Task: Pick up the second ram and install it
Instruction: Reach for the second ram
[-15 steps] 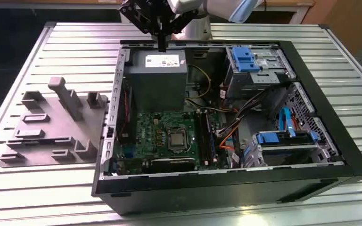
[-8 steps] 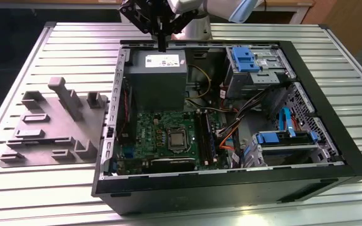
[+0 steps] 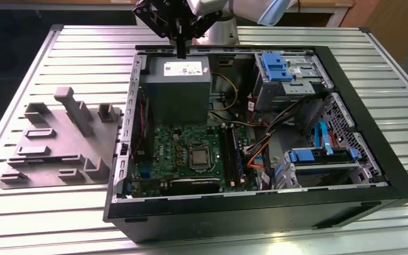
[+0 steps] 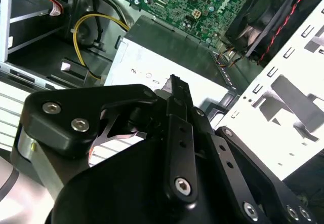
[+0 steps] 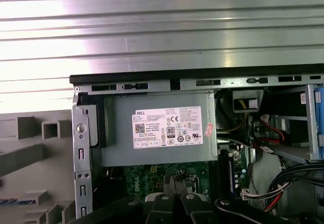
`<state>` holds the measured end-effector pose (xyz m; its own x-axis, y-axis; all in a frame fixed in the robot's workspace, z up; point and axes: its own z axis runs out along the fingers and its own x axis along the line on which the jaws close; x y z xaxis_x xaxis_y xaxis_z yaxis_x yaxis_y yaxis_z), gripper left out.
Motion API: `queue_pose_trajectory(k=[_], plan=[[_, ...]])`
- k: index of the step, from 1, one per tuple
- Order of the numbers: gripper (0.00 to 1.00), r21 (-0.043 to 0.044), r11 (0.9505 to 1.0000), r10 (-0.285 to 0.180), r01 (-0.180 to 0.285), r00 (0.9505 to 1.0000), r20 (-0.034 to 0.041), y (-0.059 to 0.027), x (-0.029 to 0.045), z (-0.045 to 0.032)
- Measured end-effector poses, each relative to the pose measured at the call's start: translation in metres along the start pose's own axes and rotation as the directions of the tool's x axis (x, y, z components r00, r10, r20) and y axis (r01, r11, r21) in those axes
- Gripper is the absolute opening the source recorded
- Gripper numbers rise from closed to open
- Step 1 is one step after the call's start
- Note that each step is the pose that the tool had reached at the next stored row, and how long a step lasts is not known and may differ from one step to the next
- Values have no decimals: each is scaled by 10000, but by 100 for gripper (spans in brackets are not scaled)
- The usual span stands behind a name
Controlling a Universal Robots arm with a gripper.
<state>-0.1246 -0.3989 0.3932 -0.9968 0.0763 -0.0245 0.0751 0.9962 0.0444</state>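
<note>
My gripper (image 3: 181,52) hangs above the far edge of the open computer case (image 3: 261,207), over the grey power supply (image 3: 179,85). Its black fingers meet in a single tip with nothing between them, and that tip (image 4: 174,79) points down at the power supply's label (image 5: 168,127). A short blue-green strip (image 5: 7,201) shows in a slot of the grey fixture (image 3: 55,149) on the exterior view's left, well away from the gripper. I cannot tell whether it is the second ram. The long black memory sockets (image 3: 234,154) lie on the green motherboard (image 3: 176,154).
The case stands on a ribbed metal table (image 3: 41,218). Inside are blue drive brackets (image 3: 275,66), a lower drive cage (image 3: 324,159), and orange and black cables (image 3: 261,154). A fan (image 4: 263,21) sits by the case's perforated wall.
</note>
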Motion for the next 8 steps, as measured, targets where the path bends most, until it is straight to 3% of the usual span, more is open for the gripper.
queue_pose_trajectory(k=[8], plan=[[10,0,10000,0,0,10000,-1,-9,122,-2]])
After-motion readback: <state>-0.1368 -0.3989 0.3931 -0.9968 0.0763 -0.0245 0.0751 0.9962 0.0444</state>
